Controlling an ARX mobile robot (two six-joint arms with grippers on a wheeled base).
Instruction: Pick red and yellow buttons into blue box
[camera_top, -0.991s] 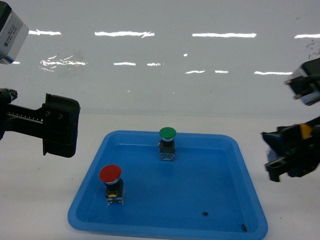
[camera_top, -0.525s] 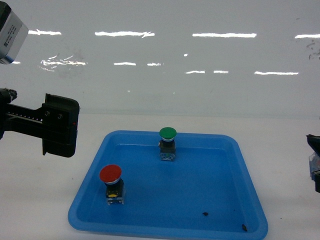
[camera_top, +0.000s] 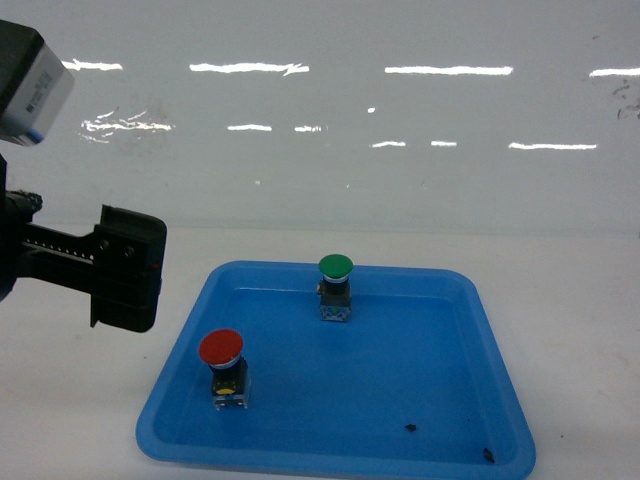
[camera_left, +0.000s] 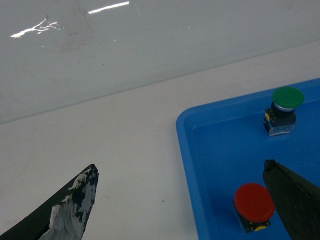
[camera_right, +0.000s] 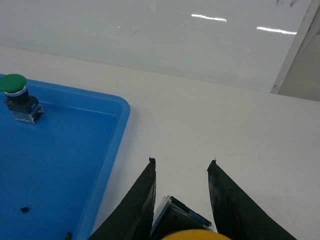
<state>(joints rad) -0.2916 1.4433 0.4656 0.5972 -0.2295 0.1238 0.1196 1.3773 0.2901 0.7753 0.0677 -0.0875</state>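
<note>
The red button (camera_top: 221, 347) stands upright in the front left of a shallow blue tray (camera_top: 470, 300); the left wrist view has it (camera_left: 254, 202) right beside one finger. My left gripper (camera_top: 128, 270) hovers left of the tray, open wide (camera_left: 180, 165), with nothing between its fingers. The yellow button (camera_right: 192, 232) sits deep between the fingers of my right gripper (camera_right: 182, 161), over the white table to the right of the tray. That gripper is outside the head view. The blue box is out of view.
A green-capped button (camera_top: 335, 267) stands at the back middle of the tray, also visible from the wrists (camera_left: 287, 98) (camera_right: 12, 83). Small dark specks (camera_top: 410, 428) lie on the tray floor. A glossy white wall (camera_top: 320, 120) rises behind the table.
My right gripper, holding the yellow button, has moved off the right edge of the head view. The left arm has shifted slightly right, toward the tray.
</note>
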